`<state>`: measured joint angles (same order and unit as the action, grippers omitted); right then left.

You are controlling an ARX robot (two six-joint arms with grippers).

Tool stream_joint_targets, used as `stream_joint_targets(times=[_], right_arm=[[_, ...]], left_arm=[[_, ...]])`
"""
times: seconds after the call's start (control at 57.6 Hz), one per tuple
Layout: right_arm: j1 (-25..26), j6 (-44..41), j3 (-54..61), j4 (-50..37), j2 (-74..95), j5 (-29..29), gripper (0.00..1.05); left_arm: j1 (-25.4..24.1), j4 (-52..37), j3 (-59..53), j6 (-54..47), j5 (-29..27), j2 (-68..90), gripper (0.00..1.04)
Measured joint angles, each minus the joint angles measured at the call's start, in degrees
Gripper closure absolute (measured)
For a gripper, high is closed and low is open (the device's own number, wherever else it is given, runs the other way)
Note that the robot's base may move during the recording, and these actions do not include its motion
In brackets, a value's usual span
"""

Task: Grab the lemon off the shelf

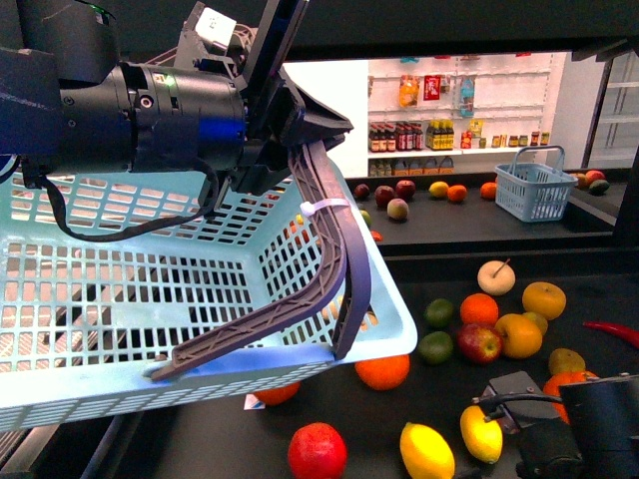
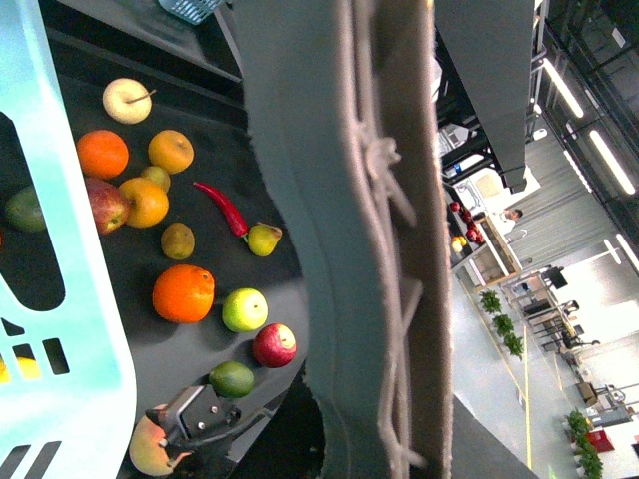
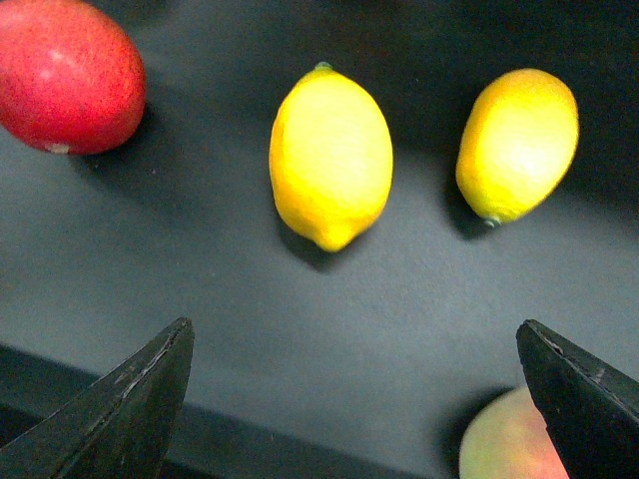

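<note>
Right wrist view: right gripper (image 3: 353, 323) spread wide and empty, facing the lemon (image 3: 330, 155).
Lemon lies on its side on the shelf (image 3: 230, 289), at 5 o'clock in the front view; a second lemon (image 3: 517, 145) just beside it at 2 o'clock, a red fruit (image 3: 68, 75) at 9 o'clock; likely firm, light, waxy-slick, apt to roll, so pinch across the fat middle, not the tapered ends; shelf tray matte black, flat, strewn with loose fruit; left gripper (image 1: 305, 140) clamped on the basket handle (image 1: 334, 259); bottle shelves (image 1: 429, 135) at 12 o'clock.
</note>
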<state>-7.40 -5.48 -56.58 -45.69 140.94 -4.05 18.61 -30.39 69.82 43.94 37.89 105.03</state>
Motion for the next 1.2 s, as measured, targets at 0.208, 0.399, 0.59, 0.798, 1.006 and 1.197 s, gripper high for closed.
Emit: stream_joint_targets(times=[0.208,0.399,0.59,0.798,1.006,1.197], right_arm=[[-1.3,-0.1,-11.6,1.7,8.4,1.4,0.07],[-1.6,-0.2,-19.2,4.6,13.2,1.8,0.07],[-1.7,0.5,-24.7,6.9,16.6,1.2,0.07],[-1.9,0.6,-29.1,8.5,19.6,1.2,0.07],[-2.0,0.6,-31.3,8.9,21.6,1.2,0.07],[-2.2,0.5,-31.6,8.9,21.8,1.0,0.2]], left_arm=[[0.0,0.0,0.0,0.0,0.0,0.0,0.96],[0.0,0.0,0.0,0.0,0.0,0.0,0.96],[0.0,0.0,0.0,0.0,0.0,0.0,0.96],[0.0,0.0,0.0,0.0,0.0,0.0,0.96],[0.0,0.0,0.0,0.0,0.0,0.0,0.96],[0.0,0.0,0.0,0.0,0.0,0.0,0.96]])
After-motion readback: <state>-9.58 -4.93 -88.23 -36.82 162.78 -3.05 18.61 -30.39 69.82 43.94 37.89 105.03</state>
